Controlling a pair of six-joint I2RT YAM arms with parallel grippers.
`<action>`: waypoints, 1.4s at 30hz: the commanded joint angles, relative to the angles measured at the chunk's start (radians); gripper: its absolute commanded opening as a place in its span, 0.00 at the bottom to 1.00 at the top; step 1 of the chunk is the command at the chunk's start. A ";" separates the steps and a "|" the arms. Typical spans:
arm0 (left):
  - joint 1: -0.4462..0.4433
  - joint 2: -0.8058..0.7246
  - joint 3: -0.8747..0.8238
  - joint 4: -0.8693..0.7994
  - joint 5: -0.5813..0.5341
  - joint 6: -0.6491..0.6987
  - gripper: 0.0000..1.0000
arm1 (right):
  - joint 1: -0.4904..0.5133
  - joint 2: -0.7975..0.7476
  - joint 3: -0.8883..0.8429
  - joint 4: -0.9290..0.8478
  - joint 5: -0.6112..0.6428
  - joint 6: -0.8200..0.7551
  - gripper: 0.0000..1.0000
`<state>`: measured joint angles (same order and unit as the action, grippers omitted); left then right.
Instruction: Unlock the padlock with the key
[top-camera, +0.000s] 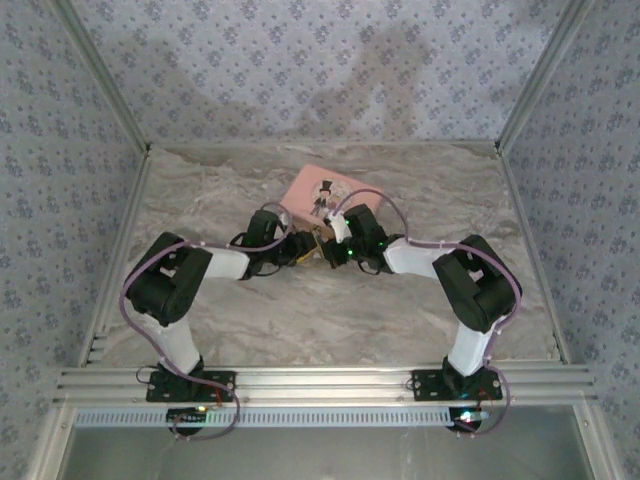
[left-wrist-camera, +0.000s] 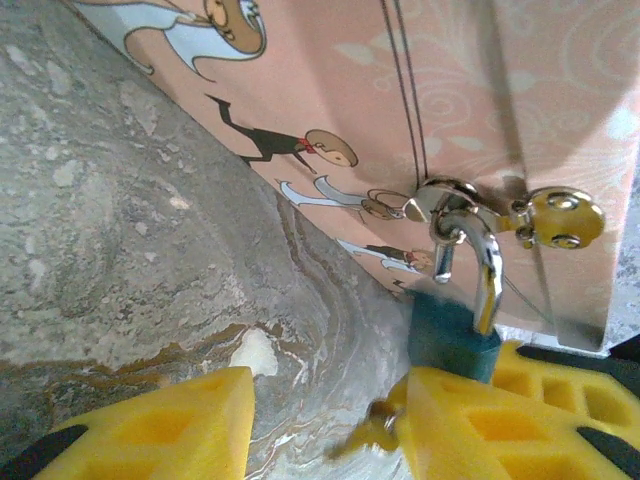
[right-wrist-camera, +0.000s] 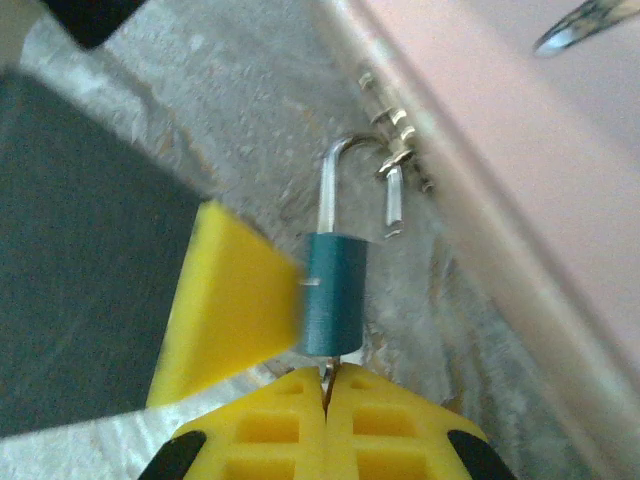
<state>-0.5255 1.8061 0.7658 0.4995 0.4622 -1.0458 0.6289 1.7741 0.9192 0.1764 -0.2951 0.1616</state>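
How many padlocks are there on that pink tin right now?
1. The padlock hangs from the clasp on the pink tin. The tin's other sides are hidden, so more could be out of sight.

Padlock (right-wrist-camera: 333, 295) on tin hasp (left-wrist-camera: 455, 200) between left hand (left-wrist-camera: 330, 420) and right hand (right-wrist-camera: 327, 385)

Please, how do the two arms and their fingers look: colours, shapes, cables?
The left arm and the right arm look alike: white tube-like links between bulky black joints. A thin pinkish-purple cable loops loosely along each. The fingers are bright yellow blocks with moulded rectangular recesses and black patches; the right arm's fingers look the same.
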 joint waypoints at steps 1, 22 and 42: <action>0.000 -0.071 -0.020 0.150 -0.035 -0.021 0.46 | 0.031 -0.011 -0.028 -0.091 -0.036 0.008 0.00; -0.002 -0.088 0.036 -0.071 -0.062 0.067 0.48 | 0.034 -0.038 -0.002 -0.160 0.017 -0.074 0.00; 0.224 -0.136 0.244 -0.368 -0.208 0.245 0.56 | 0.057 0.000 0.186 -0.415 0.116 -0.359 0.00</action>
<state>-0.3164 1.6165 0.9283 0.1833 0.2653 -0.8536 0.6762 1.7611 1.0756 -0.2043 -0.2070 -0.1574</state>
